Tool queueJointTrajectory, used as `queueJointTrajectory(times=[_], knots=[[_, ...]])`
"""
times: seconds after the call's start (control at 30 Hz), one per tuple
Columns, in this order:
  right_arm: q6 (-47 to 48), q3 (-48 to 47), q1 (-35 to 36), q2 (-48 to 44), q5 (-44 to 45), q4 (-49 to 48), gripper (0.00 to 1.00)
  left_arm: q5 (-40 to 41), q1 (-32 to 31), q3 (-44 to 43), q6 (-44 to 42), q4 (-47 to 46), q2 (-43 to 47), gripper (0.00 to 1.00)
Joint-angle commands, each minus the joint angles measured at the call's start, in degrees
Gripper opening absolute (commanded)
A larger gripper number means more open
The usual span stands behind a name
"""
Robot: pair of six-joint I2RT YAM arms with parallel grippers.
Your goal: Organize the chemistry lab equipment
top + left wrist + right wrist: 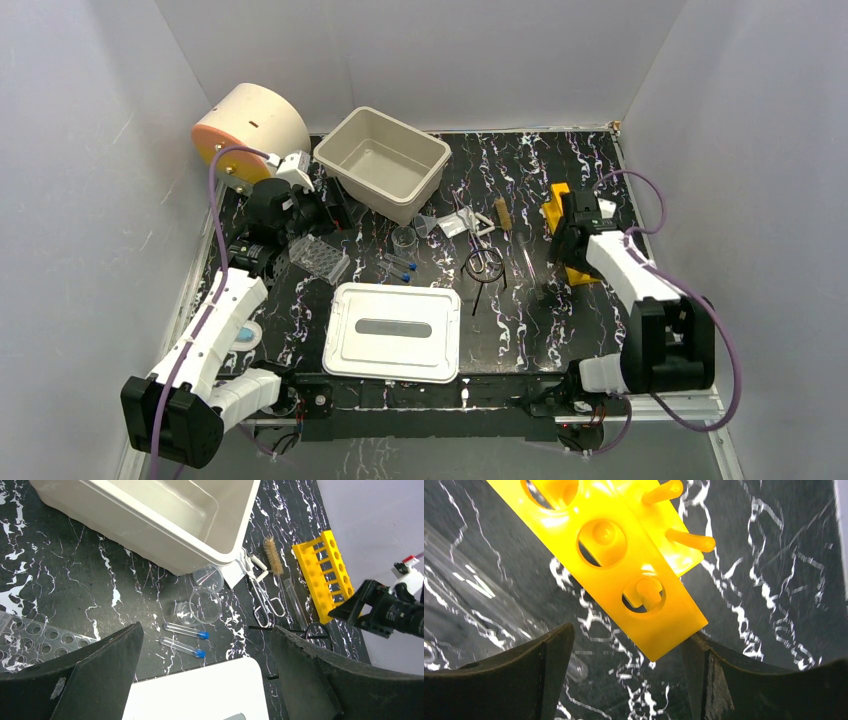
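Two blue-capped vials [186, 630] lie flat ahead of the left gripper [206, 627]; clear beaker [205, 605], metal scissors [265, 602] and tan-bristled brush [273, 555] farther ahead

A black desk [560, 335] veined with white marbling is closed in by plain white walls [90, 150] at its left, far and right edges. In the far left corner a big cream cylinder [262, 115] lies on its side, its orange face [212, 148] turned toward the left edge. Just right of it, by the far edge, an open beige rectangular bin [365, 190] sits at an angle. At the middle of the near edge a white rectangular lid [360, 358] lies flat, with a grey oblong recess [394, 327] at its centre.
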State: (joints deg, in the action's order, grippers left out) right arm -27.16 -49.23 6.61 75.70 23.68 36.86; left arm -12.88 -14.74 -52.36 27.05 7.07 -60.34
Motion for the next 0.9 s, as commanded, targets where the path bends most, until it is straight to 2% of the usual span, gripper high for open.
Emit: queueJointTrajectory(times=[0.0, 0.13, 0.23, 0.4, 0.57, 0.73, 0.87], knots=[[6.93, -6.41, -0.99, 5.98, 4.96, -8.31, 0.82, -0.06, -0.13, -2.6, -0.82, -0.04, 0.23, 0.98], [7.93, -10.77, -2.3, 11.58, 6.19, -7.88, 0.73, 0.48, -0.28, -2.98, -0.92, 0.21, -0.03, 0.98], [7.82, -12.42, -2.31, 11.54, 5.14, -6.95, 0.73, 0.75, -0.29, -3.25, -0.93, 0.43, -0.34, 0.98], [6.75, -12.96, -2.32, 5.5, -1.2, -2.29, 0.82, 0.73, -0.28, -3.47, -0.77, 0.53, -0.94, 0.98], [6.37, -10.32, -2.35, -4.83, -13.32, 0.01, 0.83, 2.32, -0.28, -4.69, -0.14, 2.85, -2.24, 0.98], [9.19, -7.75, -1.69, -8.59, -27.07, -1.71, 0.73, 2.17, -0.29, -4.85, 0.85, 4.94, -2.52, 0.98], [10.05, -7.94, 2.96, -5.84, -25.37, -1.66, 0.66, 1.87, -0.29, -4.17, 1.73, 5.49, -1.83, 0.98]])
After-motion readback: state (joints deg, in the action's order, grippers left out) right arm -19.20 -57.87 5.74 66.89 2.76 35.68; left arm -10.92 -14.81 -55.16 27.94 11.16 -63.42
